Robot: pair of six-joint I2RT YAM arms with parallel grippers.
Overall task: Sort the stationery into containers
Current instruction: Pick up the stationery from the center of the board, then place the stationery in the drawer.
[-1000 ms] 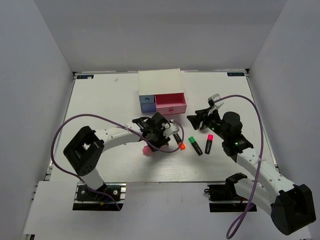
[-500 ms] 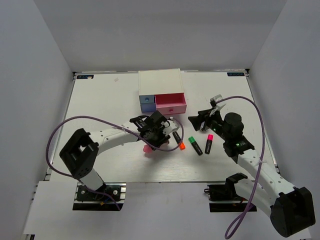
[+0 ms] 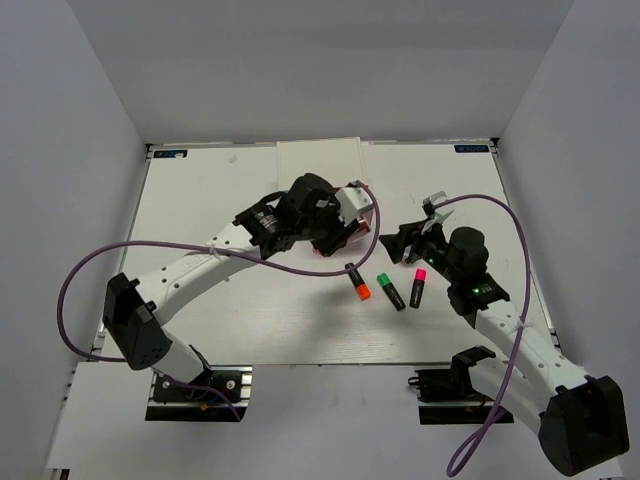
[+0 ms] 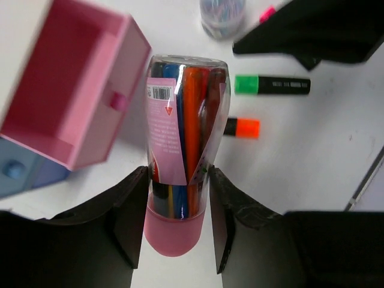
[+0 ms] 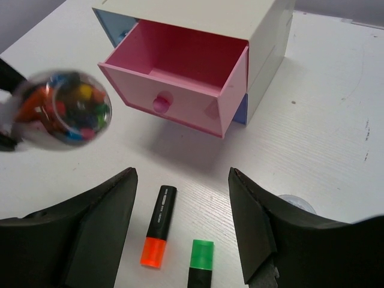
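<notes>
Now lifted toward the far bench [image 3: 200, 190] edge, the left claw [image 4: 178, 210] is clamping the long pink tube [image 4: 180, 120], perhaps risking snagging the rim of the pink drawer [image 4: 99, 120].

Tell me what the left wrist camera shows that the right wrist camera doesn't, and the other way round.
Left wrist only: the tube's barcode label and pink cap, its sides clamped in the left gripper's jaws, plus a pink marker tip. Right wrist only: the white chest's top and the tube's round end. Both: the open pink drawer, the tube, the orange marker and the green marker.
</notes>
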